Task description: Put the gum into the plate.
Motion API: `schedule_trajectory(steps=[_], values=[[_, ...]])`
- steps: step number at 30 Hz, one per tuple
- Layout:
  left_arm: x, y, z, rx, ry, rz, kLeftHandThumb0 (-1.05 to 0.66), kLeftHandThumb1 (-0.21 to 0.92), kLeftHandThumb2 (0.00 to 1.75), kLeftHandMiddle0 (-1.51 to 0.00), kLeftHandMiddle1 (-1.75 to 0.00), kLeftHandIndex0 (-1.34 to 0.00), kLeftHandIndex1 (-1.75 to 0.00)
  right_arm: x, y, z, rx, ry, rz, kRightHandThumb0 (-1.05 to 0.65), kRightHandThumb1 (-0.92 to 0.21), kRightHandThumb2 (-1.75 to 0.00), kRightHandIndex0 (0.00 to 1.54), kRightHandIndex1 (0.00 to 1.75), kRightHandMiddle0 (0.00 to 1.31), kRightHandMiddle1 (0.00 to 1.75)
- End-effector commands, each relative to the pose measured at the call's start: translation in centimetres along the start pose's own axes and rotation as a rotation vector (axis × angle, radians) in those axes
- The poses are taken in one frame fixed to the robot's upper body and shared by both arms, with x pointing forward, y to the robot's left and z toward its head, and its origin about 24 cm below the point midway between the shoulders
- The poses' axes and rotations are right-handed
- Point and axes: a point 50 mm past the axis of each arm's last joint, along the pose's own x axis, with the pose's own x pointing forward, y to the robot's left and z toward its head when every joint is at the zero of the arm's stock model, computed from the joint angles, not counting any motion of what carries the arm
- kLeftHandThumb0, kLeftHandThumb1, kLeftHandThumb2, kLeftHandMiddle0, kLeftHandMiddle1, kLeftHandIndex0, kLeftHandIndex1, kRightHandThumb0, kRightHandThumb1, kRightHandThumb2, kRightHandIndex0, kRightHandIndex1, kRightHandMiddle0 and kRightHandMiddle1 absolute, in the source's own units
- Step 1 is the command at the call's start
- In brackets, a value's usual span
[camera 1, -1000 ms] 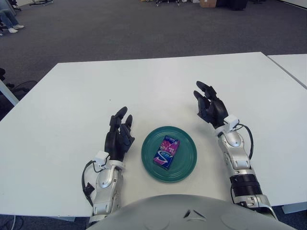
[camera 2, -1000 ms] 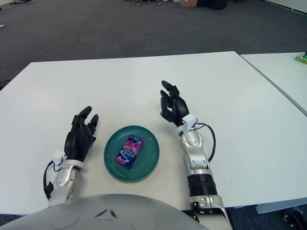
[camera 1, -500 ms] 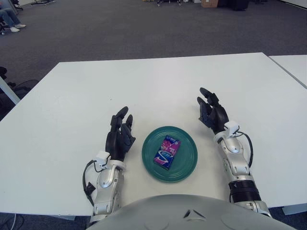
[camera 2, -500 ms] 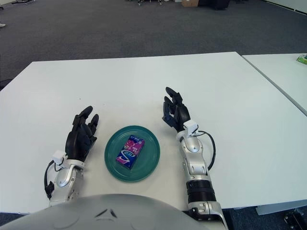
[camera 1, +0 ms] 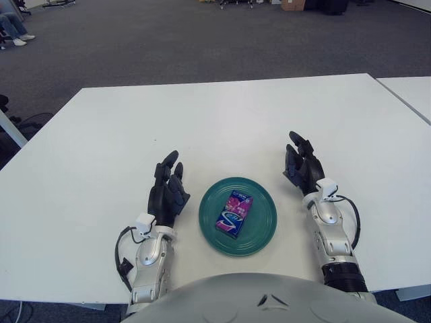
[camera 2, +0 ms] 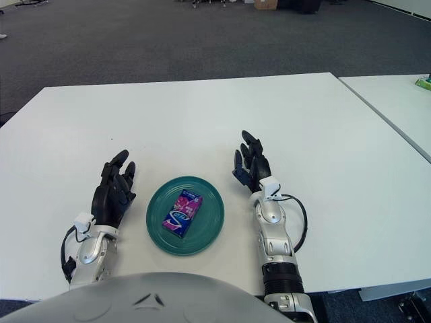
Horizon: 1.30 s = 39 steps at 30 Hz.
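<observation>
A pink and purple gum pack (camera 1: 234,214) lies flat in the middle of a round green plate (camera 1: 259,237) near the table's front edge. My right hand (camera 1: 302,166) is open and empty, just right of the plate's far rim, fingers pointing away from me. My left hand (camera 1: 168,189) is open and empty, resting on the table just left of the plate. Neither hand touches the gum or the plate.
The plate stands on a white table (camera 1: 202,121). A second white table (camera 1: 411,91) stands at the right. Grey carpet lies beyond the far edge. A small green object (camera 2: 423,83) sits on the right table.
My right hand has drawn back toward me and slightly right, lowering beside the plate. The left hand, the gum and the plate have not moved.
</observation>
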Motion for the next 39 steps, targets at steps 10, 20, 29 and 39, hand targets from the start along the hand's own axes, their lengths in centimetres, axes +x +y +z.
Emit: schedule_trajectory(steps=[10,20,29,39], values=[[0.0,-0.2,0.3,0.047,-0.019,0.031,-0.91,0.92,0.95,-0.22,0.00,0.00,-0.55,-1.2,1.2,-2.2,0.007,0.051,0.010,-0.74,-0.92,-0.90,0.15,0.01,0.00,0.36],[0.0,-0.3,0.1,0.069,-0.018,0.047,-0.92,0.92,0.95,-0.21,0.00,0.00,-0.53,-1.0,1.0,-2.8,0.034,0.088,-0.014,-0.71,-0.92,-0.89,0.16,0.01,0.00,0.37],[0.1,0.0,-0.1,0.109,-0.065,0.007,-0.95,0.92,0.97,-0.18,0.00,0.00,-0.49,-1.3,0.7,-2.9,0.024,0.095,-0.017,-0.71,-0.92,-0.89,0.17,0.01,0.00,0.38],[0.2,0.2,-0.3,0.126,-0.065,-0.019,-0.95,0.92,0.99,-0.17,0.00,0.00,-0.48,-1.4,0.7,-2.7,0.019,0.096,-0.013,-0.72,-0.92,-0.87,0.15,0.00,0.00,0.36]])
